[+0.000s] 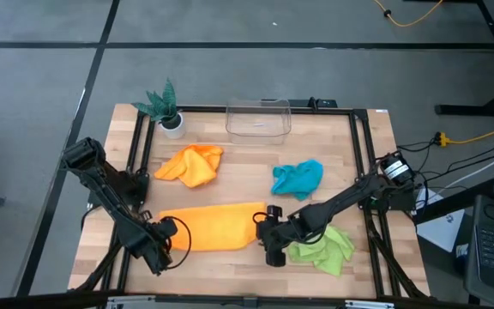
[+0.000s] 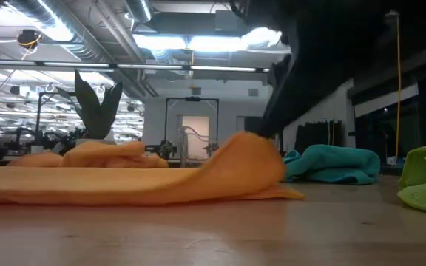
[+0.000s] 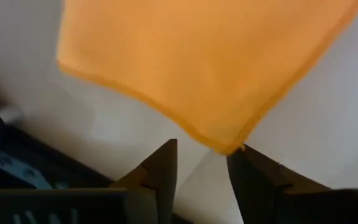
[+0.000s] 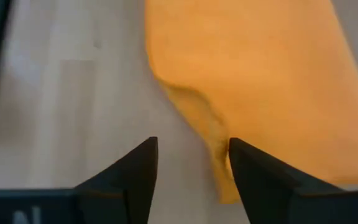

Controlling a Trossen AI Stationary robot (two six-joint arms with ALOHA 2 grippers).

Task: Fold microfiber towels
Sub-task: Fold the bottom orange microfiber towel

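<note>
Microfiber towels are what you are handling, and the one in play is the long orange towel (image 1: 208, 227) lying flat along the near edge of the table (image 1: 247, 159), folded into a strip between the two arms. Judge it light, limp and a little grippy: it will sag from any pinch, drag on the wood and spring up at a crease, as the raised hump at its right end in the low view suggests. Take it by the hemmed corners or short edges, not the middle, so each layer lifts together. Your left gripper (image 3: 204, 163) sits at the strip's left end with its fingers apart and the cloth's corner just beyond the tips, gripping nothing. Your right gripper (image 4: 193, 155) is at the right end, fingers also spread, the rumpled edge lying just ahead, not clamped. Farther back lie the crumpled second orange towel (image 1: 191, 165) and the teal towel (image 1: 298, 178); to the strip's right, beside the right arm, is the lime green towel (image 1: 322, 249).
</note>
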